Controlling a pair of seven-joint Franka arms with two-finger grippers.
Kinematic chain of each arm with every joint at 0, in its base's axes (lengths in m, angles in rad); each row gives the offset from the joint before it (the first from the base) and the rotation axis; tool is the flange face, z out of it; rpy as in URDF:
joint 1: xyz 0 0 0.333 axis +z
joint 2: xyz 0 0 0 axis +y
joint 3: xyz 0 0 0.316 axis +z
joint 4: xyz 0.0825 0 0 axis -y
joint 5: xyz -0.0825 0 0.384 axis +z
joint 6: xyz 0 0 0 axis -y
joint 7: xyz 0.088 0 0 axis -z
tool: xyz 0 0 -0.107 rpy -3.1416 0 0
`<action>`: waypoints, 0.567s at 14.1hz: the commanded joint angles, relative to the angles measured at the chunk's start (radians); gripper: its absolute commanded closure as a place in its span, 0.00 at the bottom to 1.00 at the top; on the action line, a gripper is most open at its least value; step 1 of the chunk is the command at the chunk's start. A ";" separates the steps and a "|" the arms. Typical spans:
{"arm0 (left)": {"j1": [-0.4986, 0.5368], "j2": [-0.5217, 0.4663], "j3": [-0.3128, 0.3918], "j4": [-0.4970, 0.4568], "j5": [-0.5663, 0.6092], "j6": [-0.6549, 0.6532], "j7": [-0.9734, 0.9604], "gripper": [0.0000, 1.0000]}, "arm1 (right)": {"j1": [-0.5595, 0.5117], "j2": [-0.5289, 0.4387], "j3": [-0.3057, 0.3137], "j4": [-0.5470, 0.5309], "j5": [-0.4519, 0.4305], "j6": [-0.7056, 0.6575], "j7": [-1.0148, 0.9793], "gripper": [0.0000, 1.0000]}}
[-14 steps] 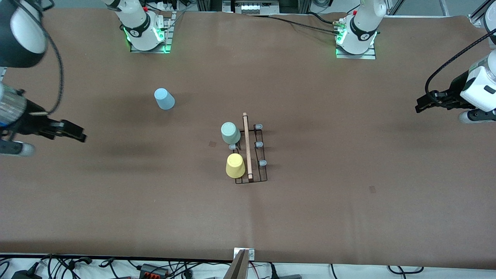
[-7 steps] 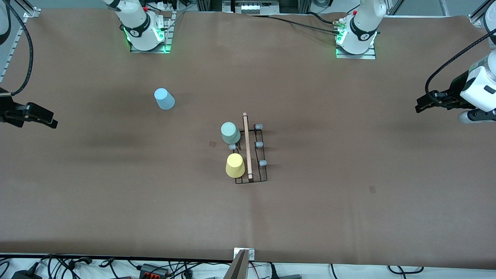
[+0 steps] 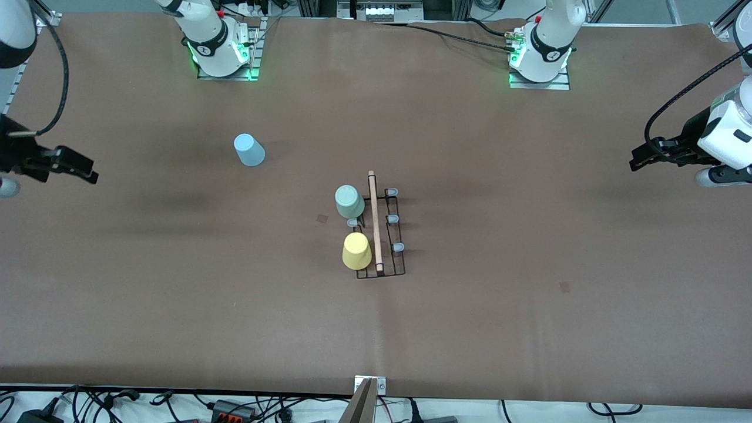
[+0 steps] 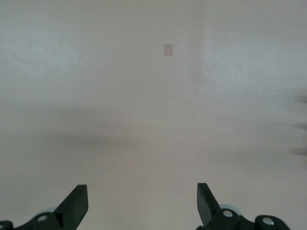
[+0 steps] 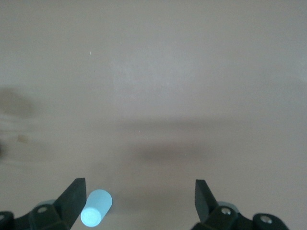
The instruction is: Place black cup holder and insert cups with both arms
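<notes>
White arms (image 3: 202, 26), black cables, black fingers (image 4: 76, 203).

The right arm comes in at its own end of the desk, its hand (image 3: 88, 174) held up in the air with the two fingers (image 5: 72, 197) spread wide and nothing between them. The left arm waits at its end, wrist level, its hand (image 3: 635, 164) likewise aloft, fingers (image 4: 76, 202) wide apart and empty.

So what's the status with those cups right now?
Both end effectors open, left and right, at table ends. Mint, yellow cups on rack; blue cup apart. Nothing blocking.
</notes>
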 commanded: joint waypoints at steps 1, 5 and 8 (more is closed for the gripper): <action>0.007 -0.002 0.002 0.002 -0.033 -0.005 0.019 0.00 | -0.002 -0.119 0.008 -0.120 -0.017 0.022 -0.021 0.00; 0.007 -0.002 0.002 0.002 -0.033 -0.005 0.019 0.00 | -0.002 -0.113 0.008 -0.083 -0.013 -0.024 -0.009 0.00; 0.006 -0.002 0.002 0.001 -0.033 -0.005 0.019 0.00 | -0.004 -0.113 0.008 -0.076 -0.012 -0.024 -0.007 0.00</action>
